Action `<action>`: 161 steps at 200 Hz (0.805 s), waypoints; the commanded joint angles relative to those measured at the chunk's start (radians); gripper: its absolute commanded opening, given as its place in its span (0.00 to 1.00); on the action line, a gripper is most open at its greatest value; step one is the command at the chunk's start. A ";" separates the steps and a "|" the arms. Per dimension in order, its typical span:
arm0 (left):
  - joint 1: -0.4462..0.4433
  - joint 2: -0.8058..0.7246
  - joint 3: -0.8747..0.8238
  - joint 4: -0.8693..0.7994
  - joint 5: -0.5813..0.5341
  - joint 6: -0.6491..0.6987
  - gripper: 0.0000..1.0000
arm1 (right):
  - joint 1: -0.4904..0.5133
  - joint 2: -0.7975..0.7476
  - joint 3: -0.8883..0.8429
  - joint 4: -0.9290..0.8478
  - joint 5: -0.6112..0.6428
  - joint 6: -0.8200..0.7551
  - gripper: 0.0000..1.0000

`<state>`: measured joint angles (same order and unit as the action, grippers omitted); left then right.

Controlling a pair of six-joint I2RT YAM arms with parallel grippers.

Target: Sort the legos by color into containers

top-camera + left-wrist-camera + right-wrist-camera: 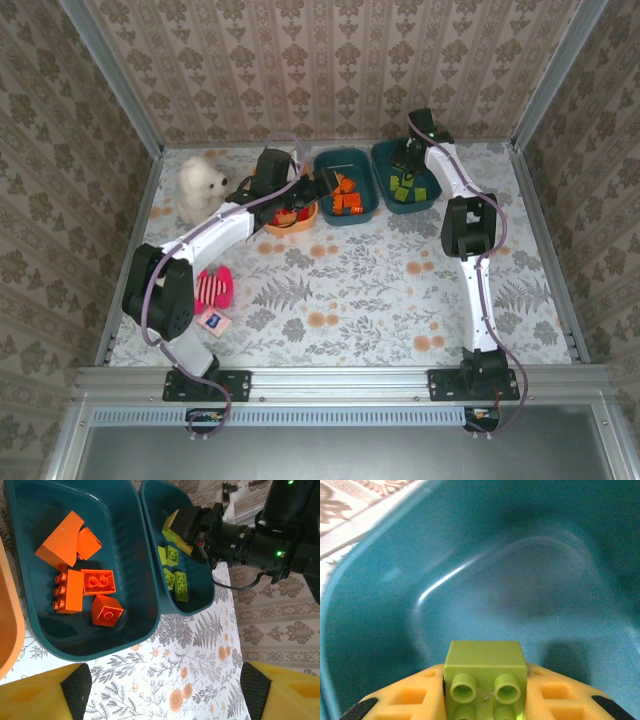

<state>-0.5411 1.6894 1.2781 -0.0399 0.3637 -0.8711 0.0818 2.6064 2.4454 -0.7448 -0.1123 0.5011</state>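
From its wrist we see the right gripper clenched on a lime brick inside a teal tub; overhead, its arm probably masks that. The left gripper gapes beside the middle tub holding orange bricks.

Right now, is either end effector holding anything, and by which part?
The right end effector pinches a lime green brick by its opposite side faces. The left end effector is open and empty.

white teddy bear, pink doll, card
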 commanded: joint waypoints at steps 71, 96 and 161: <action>0.010 0.023 0.018 0.026 0.024 -0.003 0.81 | -0.018 0.024 0.054 -0.043 -0.004 -0.012 0.55; 0.010 0.024 0.026 0.013 0.027 0.001 0.81 | -0.008 -0.038 0.033 -0.026 0.000 -0.023 0.57; 0.025 -0.092 -0.087 -0.086 0.017 0.020 0.81 | 0.054 -0.403 -0.259 0.119 0.078 0.020 0.57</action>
<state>-0.5289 1.6859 1.2530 -0.0559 0.3714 -0.8715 0.0971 2.4252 2.3150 -0.7166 -0.0898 0.5011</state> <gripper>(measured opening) 0.810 0.561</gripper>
